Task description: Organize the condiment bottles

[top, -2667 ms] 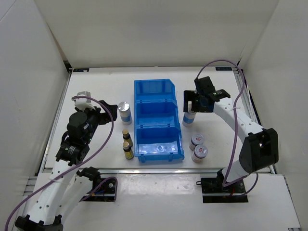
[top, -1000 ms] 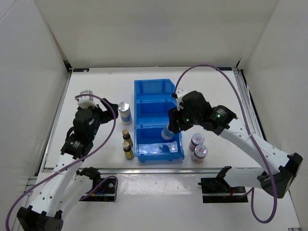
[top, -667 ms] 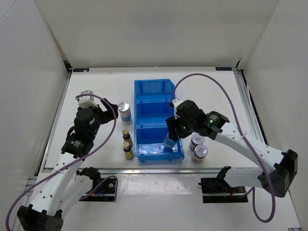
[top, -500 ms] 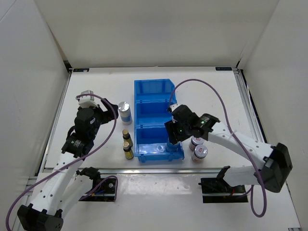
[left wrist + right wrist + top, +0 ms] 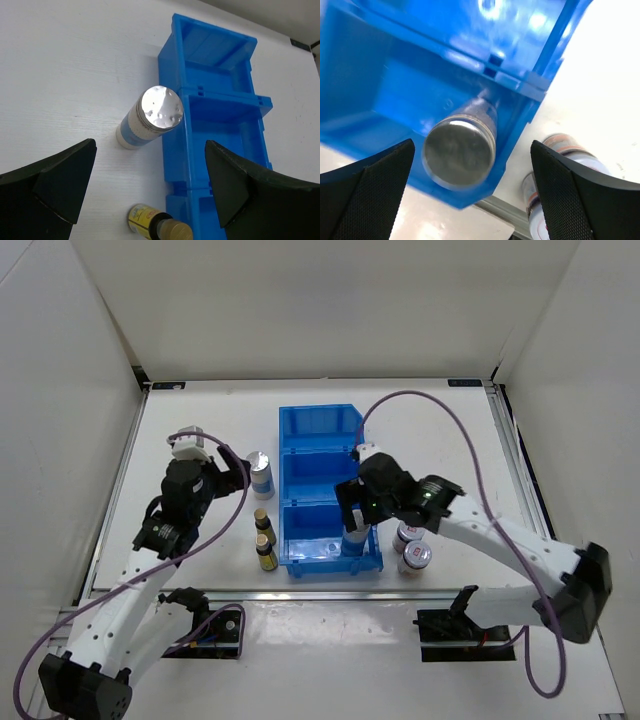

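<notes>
The right gripper (image 5: 470, 147) hangs over the near compartment of the blue bin (image 5: 170, 165), fingers spread wide and holding nothing. One silver-topped bottle (image 5: 459, 155) stands upright between them in that compartment's right corner. The left gripper (image 5: 150, 143) hovers wide open and empty above the second silver-topped bottle (image 5: 150, 117), which is on the table just beside the bin's left wall. It looks light, stiff and smooth, so it probably tips easily and is best pinched mid-body. That wall crowds one finger. Two amber bottles (image 5: 266, 555) stand nearer, and two white jars (image 5: 415, 557) stand right of the bin.
</notes>
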Controlling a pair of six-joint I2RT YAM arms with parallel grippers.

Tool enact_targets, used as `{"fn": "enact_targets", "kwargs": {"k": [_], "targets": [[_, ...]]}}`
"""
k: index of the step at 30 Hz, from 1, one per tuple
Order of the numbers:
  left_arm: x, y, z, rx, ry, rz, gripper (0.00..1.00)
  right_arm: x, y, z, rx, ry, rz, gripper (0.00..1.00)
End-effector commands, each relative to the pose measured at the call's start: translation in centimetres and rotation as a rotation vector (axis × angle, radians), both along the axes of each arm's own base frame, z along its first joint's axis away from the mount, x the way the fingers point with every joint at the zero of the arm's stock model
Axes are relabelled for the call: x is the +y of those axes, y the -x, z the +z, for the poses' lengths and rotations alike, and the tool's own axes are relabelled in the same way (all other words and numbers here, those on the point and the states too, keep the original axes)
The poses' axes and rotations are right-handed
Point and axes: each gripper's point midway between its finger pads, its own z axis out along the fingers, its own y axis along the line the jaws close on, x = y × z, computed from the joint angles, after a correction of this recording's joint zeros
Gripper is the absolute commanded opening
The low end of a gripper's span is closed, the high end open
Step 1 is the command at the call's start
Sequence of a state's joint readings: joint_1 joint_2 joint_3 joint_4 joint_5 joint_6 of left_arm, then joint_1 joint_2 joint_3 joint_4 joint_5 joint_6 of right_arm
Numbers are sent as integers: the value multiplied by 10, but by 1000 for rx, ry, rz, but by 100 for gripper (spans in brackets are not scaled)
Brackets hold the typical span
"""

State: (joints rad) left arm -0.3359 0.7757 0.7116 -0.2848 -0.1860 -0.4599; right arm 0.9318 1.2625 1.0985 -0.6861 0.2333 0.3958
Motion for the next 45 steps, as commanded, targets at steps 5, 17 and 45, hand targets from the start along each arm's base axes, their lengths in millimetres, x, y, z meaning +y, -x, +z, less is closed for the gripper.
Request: {"fn": "enact_targets", "kwargs": {"k": [5,17,45], "targets": [[-30,-4,-1,43,-45,-188,100,-20,-2,116,-312,-275,-17,100],[-24,-34,-34,277,-136,-105,100,-40,15,88,-264,-261,-42,100],[-22,-68,-37,359,-214,-97,11,-44,8,75,-265,-175,-46,100]]}}
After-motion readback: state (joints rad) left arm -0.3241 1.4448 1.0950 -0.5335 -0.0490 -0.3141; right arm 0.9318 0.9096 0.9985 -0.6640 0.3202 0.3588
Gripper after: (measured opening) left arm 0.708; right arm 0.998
